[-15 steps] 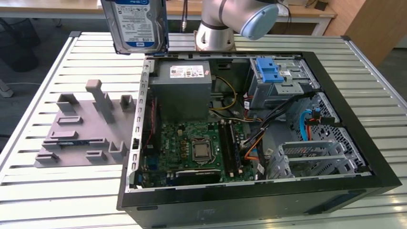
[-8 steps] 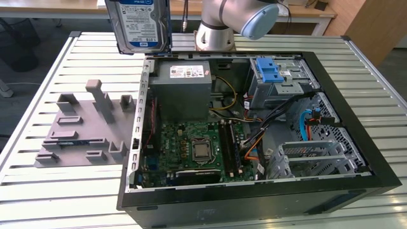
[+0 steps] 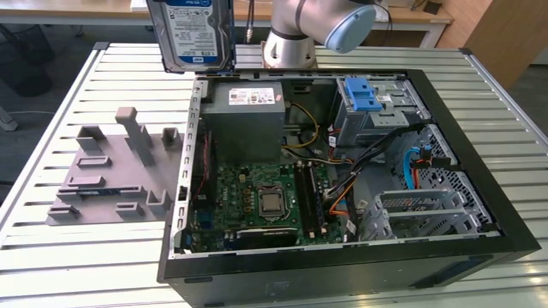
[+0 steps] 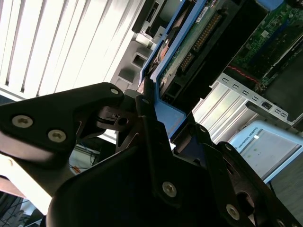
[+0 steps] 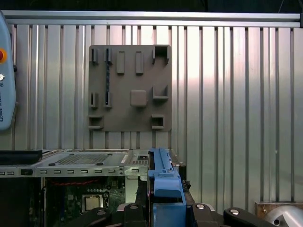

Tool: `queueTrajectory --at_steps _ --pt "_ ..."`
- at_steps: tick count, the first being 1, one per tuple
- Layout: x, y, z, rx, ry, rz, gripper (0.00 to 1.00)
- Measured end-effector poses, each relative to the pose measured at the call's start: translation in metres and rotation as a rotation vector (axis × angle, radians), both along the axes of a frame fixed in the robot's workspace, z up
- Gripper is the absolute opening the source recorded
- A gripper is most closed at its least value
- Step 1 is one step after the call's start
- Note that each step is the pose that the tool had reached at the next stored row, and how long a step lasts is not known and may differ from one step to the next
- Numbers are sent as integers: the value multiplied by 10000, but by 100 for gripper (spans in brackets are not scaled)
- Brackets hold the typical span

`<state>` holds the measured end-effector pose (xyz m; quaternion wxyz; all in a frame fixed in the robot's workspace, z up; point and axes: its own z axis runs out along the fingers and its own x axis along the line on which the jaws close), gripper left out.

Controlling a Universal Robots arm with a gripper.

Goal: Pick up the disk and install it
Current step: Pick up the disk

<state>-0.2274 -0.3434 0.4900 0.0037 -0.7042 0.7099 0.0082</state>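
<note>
One hard disk [image 3: 190, 32], held upright at upper left of the exterior view, gripper [image 4: 160, 124] clamped on its edge. One open PC case [image 3: 342, 260], one grey fixture plate [image 3: 102, 176] beside it.

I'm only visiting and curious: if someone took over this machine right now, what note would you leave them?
Gripper: shut on the disk, clamped on its blue rail.
Disk: held upright in the air over the table, outside the open case.
Done: disk picked up.
Left: install; the disk is not yet in the case.
</note>
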Motion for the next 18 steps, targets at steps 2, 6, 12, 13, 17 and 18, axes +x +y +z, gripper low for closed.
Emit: queueTrajectory --at_steps 2,6,12,13,17,18 --pt "16 0 0 0 0 0 36" --pt "48 0 0 0 0 0 36" --pt "94 0 0 0 0 0 36" --pt "103 0 0 0 0 0 36" --pt "140 0 0 0 0 0 36" --pt "149 0 0 0 -1 0 36"
